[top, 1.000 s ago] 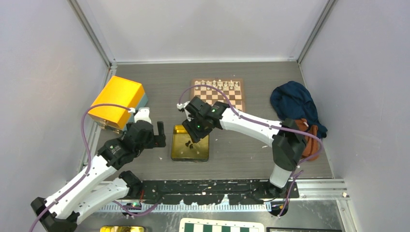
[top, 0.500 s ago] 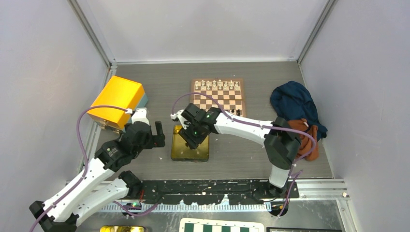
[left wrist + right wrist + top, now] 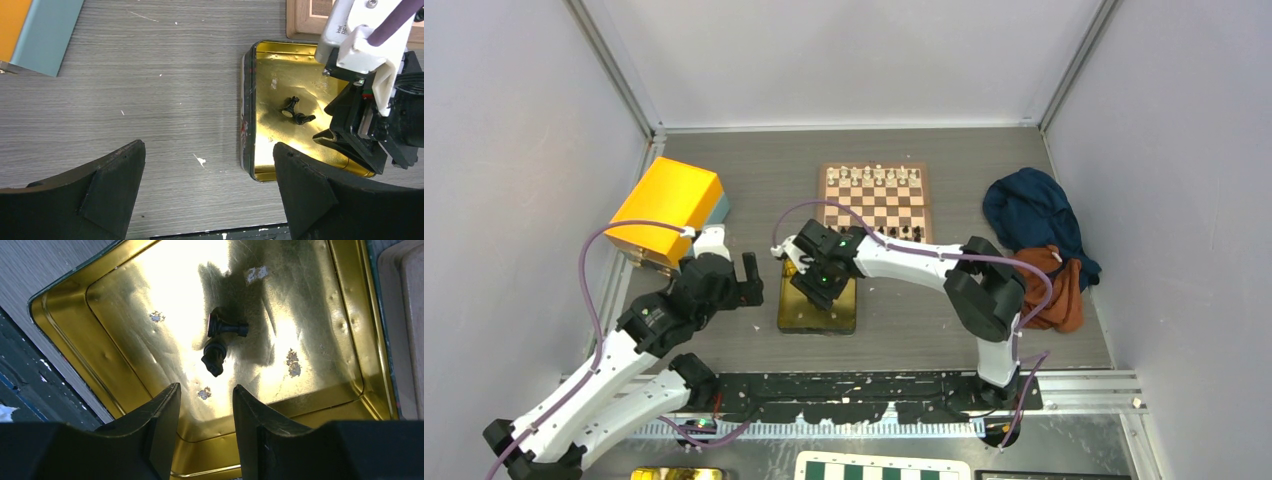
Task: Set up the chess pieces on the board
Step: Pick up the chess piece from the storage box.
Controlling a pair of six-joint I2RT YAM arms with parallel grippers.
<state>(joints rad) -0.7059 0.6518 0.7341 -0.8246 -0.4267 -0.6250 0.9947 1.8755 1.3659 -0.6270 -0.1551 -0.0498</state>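
**Right hand (image 3: 205,391) over the gold tin (image 3: 248,100); left hand (image 3: 207,150) beside it.**
The right hand's fingers stand slightly apart and grip nothing. Below them, two black chess pieces (image 3: 220,342) lie on their sides, close together on the tin floor. The left hand is spread wide and empty above the worktop (image 3: 150,75), left of the tin. The board (image 3: 864,207) lies beyond the tin, with cream pieces (image 3: 874,176) lining its far edge.

On the table (image 3: 754,170), the tin (image 3: 819,316) sits just in front of the board (image 3: 876,196). Two chess pieces (image 3: 227,328) lie in the tin (both tipped over), under my right end effector (image 3: 206,386). My left end effector (image 3: 209,150) hangs left of the tin. The box (image 3: 667,210) stands far left, the cloth heap (image 3: 1034,215) far right.
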